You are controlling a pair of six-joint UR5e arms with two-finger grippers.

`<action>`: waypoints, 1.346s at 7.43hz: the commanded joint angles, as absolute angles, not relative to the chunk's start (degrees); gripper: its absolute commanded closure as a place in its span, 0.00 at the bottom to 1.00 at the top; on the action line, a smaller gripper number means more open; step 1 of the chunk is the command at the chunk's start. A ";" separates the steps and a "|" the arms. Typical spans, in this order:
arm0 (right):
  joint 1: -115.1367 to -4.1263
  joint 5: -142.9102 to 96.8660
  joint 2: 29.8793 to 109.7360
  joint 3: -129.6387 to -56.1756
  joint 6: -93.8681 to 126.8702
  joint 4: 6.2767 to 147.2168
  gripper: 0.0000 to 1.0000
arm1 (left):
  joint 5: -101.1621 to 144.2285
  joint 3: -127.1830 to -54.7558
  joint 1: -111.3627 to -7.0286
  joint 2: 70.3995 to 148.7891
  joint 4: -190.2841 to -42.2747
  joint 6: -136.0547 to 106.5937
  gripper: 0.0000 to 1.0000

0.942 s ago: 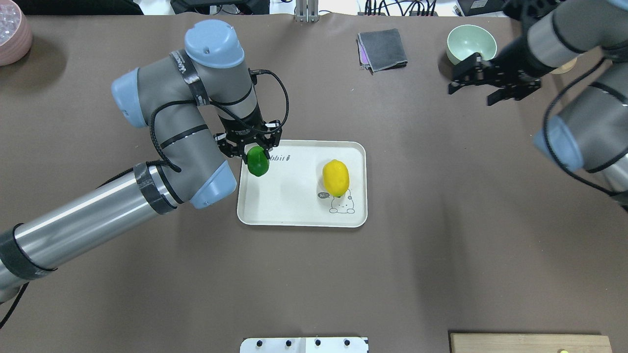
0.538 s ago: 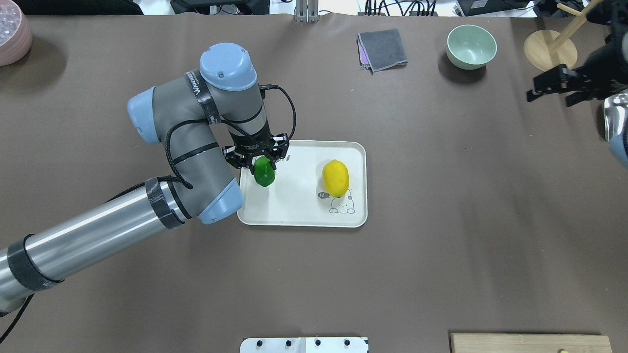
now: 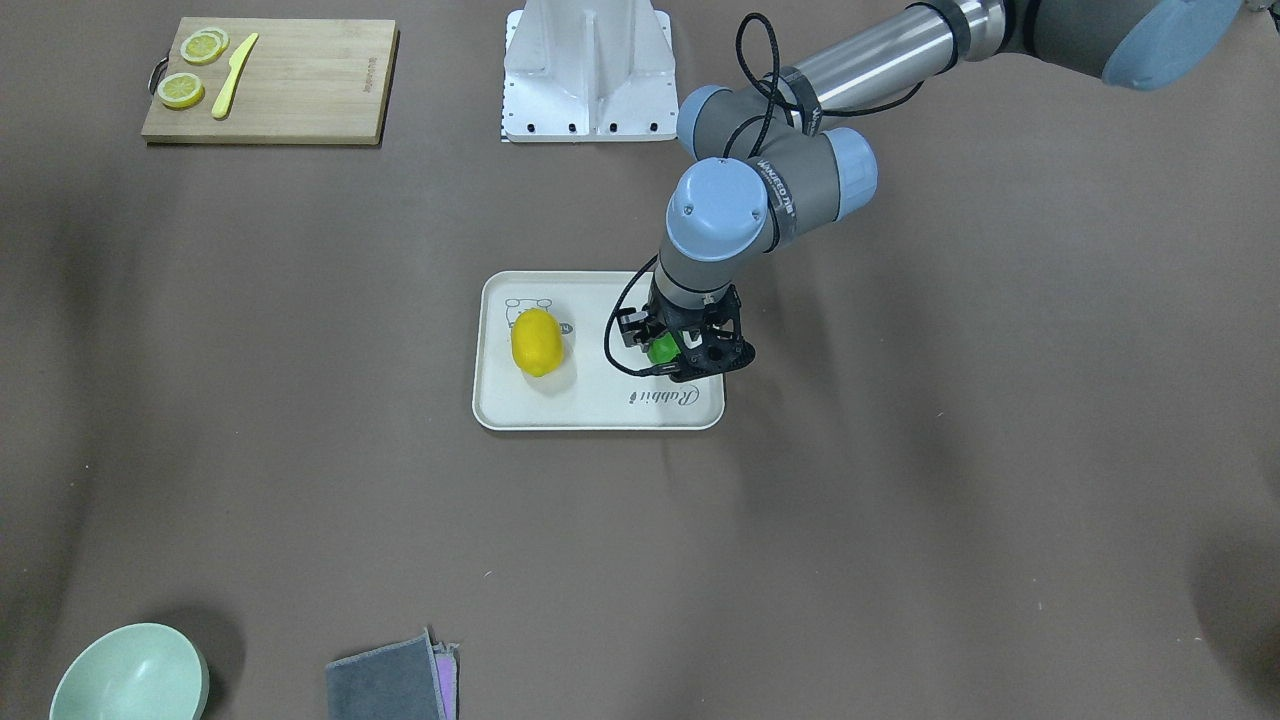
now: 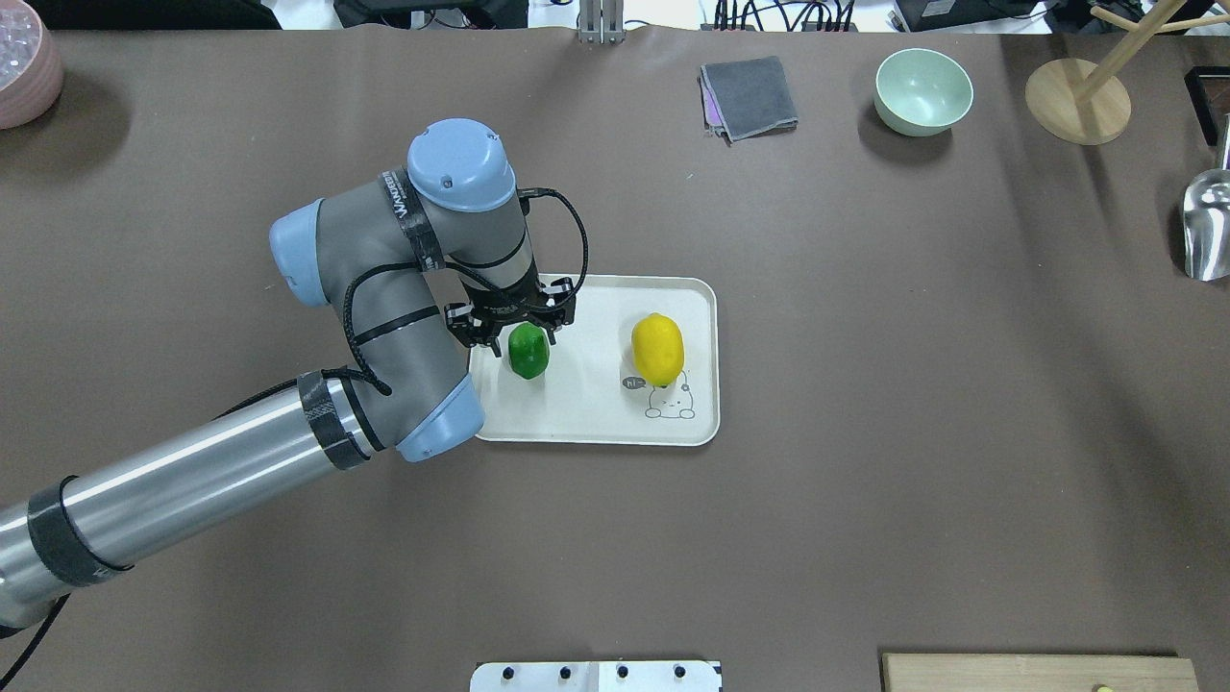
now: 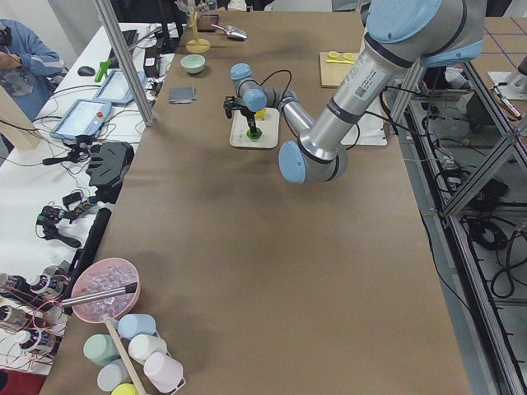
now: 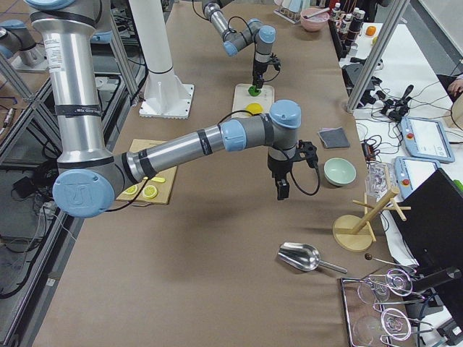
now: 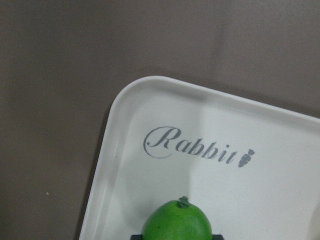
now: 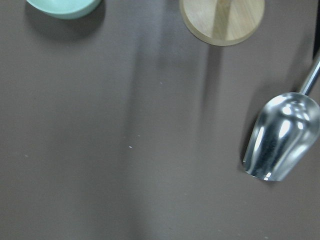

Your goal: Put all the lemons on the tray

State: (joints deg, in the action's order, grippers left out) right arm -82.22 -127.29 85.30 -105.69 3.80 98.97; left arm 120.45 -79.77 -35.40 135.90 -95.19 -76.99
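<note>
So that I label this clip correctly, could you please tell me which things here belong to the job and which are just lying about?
Job in hand:
green lemon, on the tray between the left gripper's opening fingers
yellow lemon, lying on the tray

Lying about:
mint bowl
grey cloth
metal scoop
wooden stand
cutting board with lemon slices

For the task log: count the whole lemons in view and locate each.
2. The bright yellow oval lemon lies on the off-white rectangular tray; the glossy green lemon is on the tray's other half, between the left hand's opening fingers. None seems hidden.
</note>
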 commanded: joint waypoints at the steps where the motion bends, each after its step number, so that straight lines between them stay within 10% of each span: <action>1: -87.35 -126.83 89.37 -105.29 -5.06 100.99 0.00 | 120.93 -79.98 -36.55 135.88 -95.01 -76.21 0.02; 10: -92.99 -132.72 91.23 -99.14 -10.28 100.81 0.00 | 132.09 -88.07 -61.48 122.29 -81.91 -38.65 0.02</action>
